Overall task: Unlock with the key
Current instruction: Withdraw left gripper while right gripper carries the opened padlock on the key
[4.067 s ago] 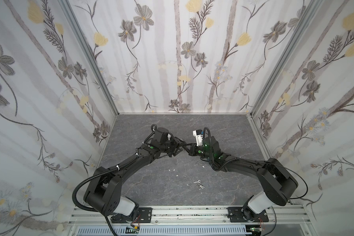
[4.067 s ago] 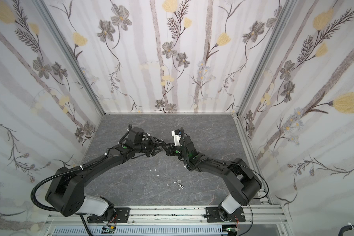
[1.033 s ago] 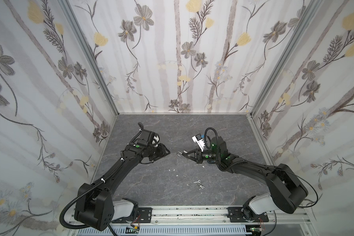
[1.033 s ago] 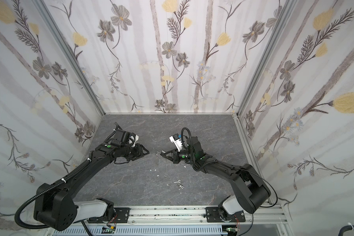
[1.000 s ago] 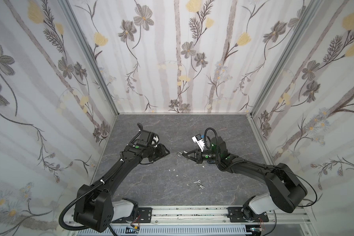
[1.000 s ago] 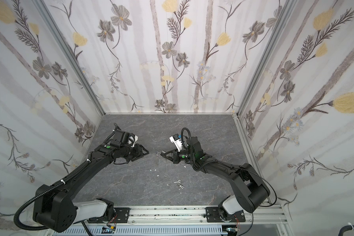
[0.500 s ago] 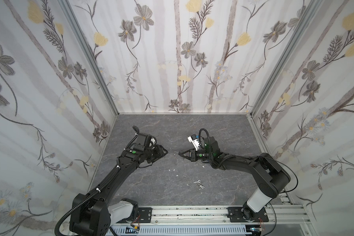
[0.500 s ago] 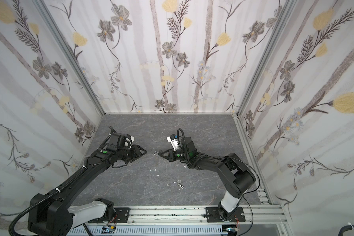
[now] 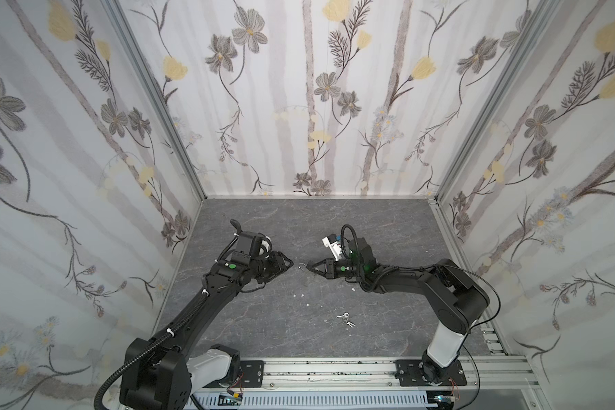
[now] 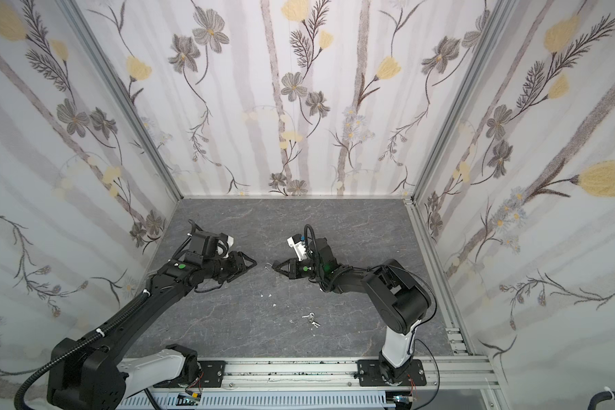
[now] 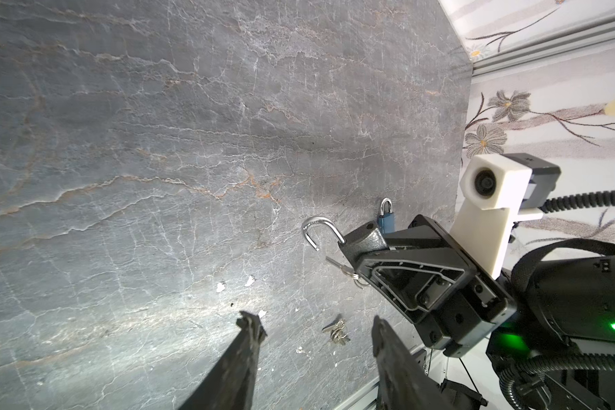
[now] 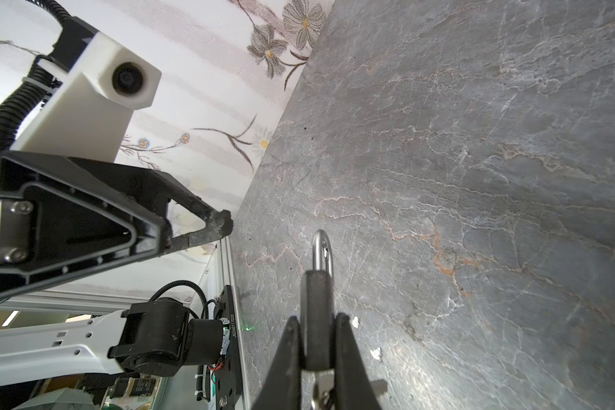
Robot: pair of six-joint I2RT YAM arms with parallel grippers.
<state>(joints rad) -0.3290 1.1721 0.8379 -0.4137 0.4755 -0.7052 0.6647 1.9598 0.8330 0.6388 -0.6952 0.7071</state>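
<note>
My right gripper (image 12: 316, 319) is shut on the body of a dark grey padlock (image 12: 316, 312), held a little above the table. Its silver shackle (image 11: 316, 230) stands open, one end free of the body. A key (image 11: 338, 264) with a ring sticks out of the padlock's underside. In both top views the padlock (image 9: 303, 265) (image 10: 269, 266) points left at the tips of my left gripper (image 9: 288, 264) (image 10: 253, 264). My left gripper (image 11: 315, 321) is open and empty, a short gap away from the shackle.
A small blue padlock (image 11: 386, 216) lies on the grey stone table (image 9: 263, 319) beyond my right gripper. A loose bunch of keys (image 9: 345, 317) (image 10: 311, 319) (image 11: 336, 332) lies nearer the front rail (image 9: 334, 369). White flecks (image 9: 300, 294) dot the table.
Four seconds ago both grippers met at the padlock; now the left has drawn back empty. Over the last second the right gripper carried the padlock slightly left and the left jaws widened a little.
</note>
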